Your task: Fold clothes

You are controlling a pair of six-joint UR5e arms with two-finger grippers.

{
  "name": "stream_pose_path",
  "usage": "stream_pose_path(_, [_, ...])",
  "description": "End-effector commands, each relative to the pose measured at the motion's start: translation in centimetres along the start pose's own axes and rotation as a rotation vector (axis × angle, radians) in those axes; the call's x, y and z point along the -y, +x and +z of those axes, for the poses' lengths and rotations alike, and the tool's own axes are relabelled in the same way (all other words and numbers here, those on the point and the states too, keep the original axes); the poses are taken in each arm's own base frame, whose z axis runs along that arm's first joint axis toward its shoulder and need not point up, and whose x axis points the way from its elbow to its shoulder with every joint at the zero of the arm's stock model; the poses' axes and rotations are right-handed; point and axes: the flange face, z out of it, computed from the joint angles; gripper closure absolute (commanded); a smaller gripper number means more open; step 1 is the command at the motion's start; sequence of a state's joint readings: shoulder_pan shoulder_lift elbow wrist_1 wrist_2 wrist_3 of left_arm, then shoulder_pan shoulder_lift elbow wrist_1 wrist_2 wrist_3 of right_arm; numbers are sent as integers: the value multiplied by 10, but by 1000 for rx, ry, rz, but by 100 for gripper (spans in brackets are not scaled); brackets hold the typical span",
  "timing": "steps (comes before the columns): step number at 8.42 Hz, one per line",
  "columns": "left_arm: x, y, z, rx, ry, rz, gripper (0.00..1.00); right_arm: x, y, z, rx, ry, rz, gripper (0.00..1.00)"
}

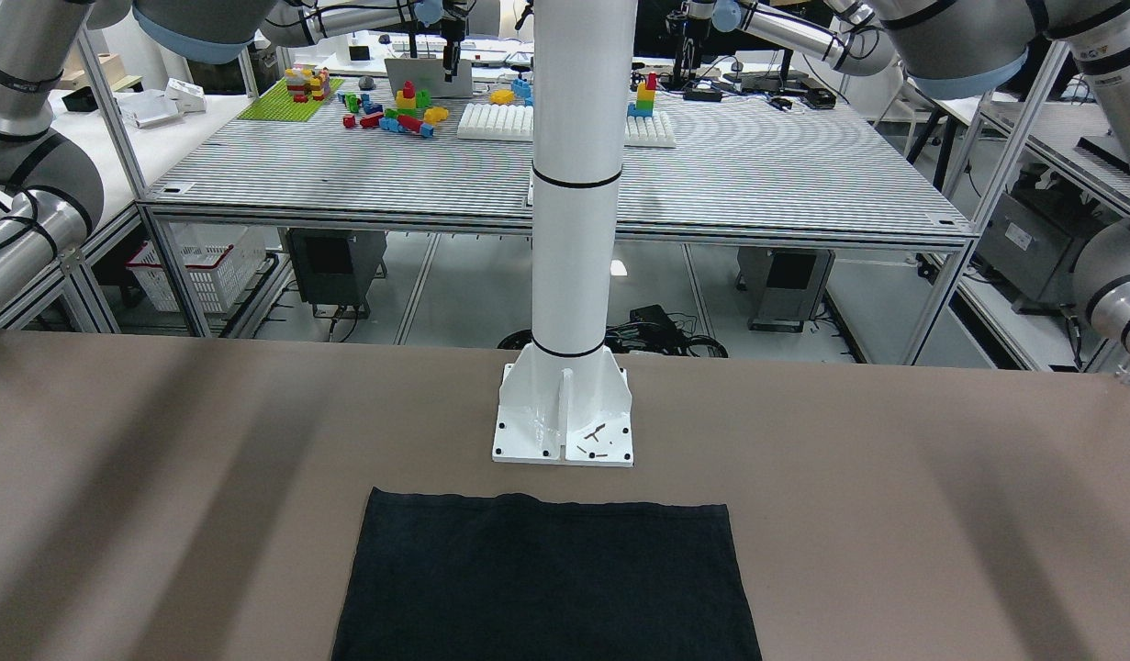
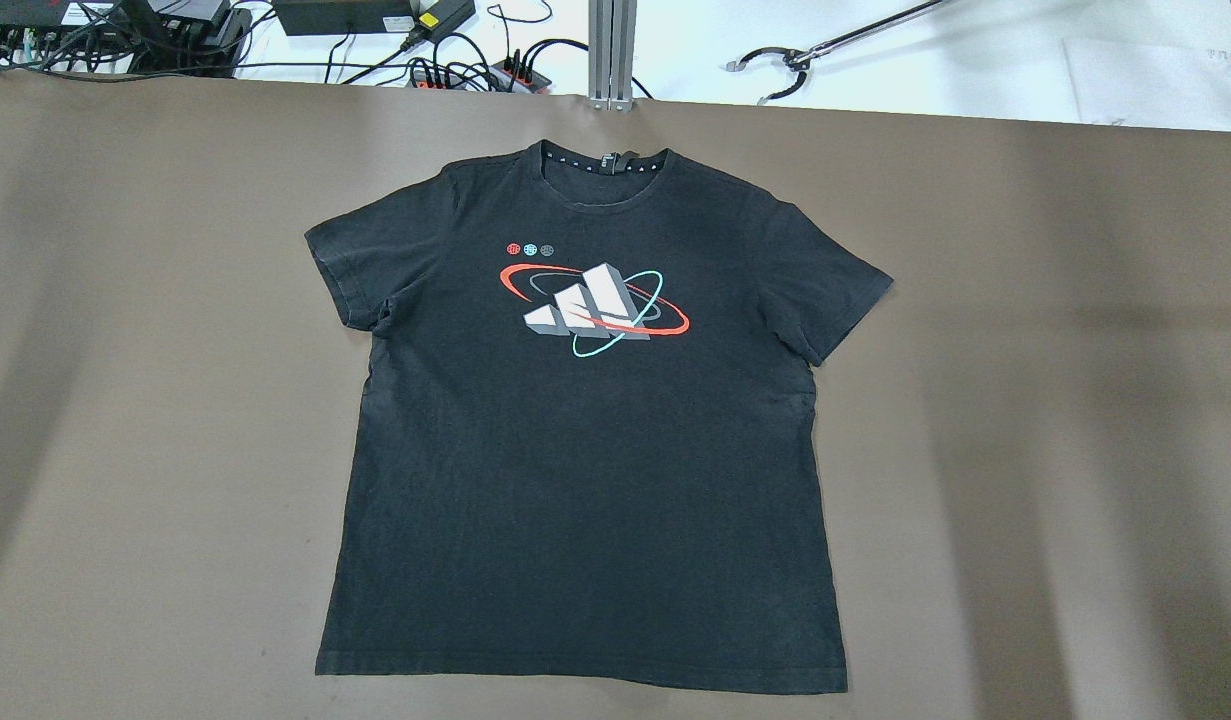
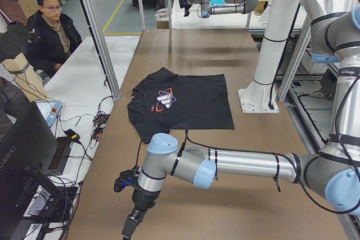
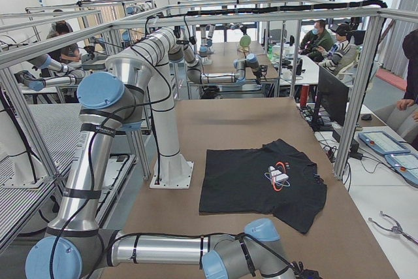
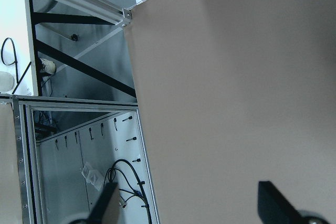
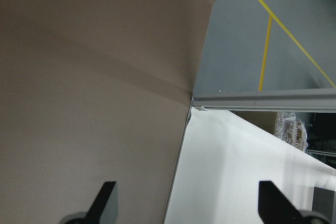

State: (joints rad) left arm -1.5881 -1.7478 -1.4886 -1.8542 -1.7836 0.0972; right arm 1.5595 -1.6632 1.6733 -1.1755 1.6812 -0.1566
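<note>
Black T-shirt (image 2: pixel 585 450), print side up, lies flat and fully spread at the centre of the brown desk (image 2: pixel 125 400), collar away from the robot. No fold is made, so the first step is pending. Left claw (image 5: pixel 191 205) and right claw (image 6: pixel 186 205) hang wide and empty over opposite desk ends, well apart from the shirt. Next move probably calls for bringing each claw in to a sleeve edge.

T-shirt (image 2: pixel 585 450) flat on table (image 2: pixel 1025 400), near pillar base (image 1: pixel 563 418)
</note>
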Motion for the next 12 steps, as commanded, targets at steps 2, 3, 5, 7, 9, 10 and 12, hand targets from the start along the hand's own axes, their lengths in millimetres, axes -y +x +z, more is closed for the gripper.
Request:
stream_pose_path(2, [2,1,-1,7,1,-9,7,2,0,-3,-1,6,0,6])
stream_pose_path(3, [-1,0,0,7,0,-11,7,2,0,-3,0,6,-3,6])
stream_pose_path(5, [-19,-3,8,9,2,-15,7,2,-1,-3,0,6,-3,6])
stream_pose_path(7, [-28,-4,8,10,60,-11,7,-7,-2,0,0,12,-13,6])
stream_pose_path(9, [-22,-1,5,3,69,-43,7,-6,-5,-4,21,54,-15,6])
stream_pose_path(10, [-22,-1,5,2,70,-44,7,-3,-13,-4,98,67,-12,6])
stream_pose_path(12, [-25,-1,5,6,69,-37,7,10,-30,-10,249,93,60,6])
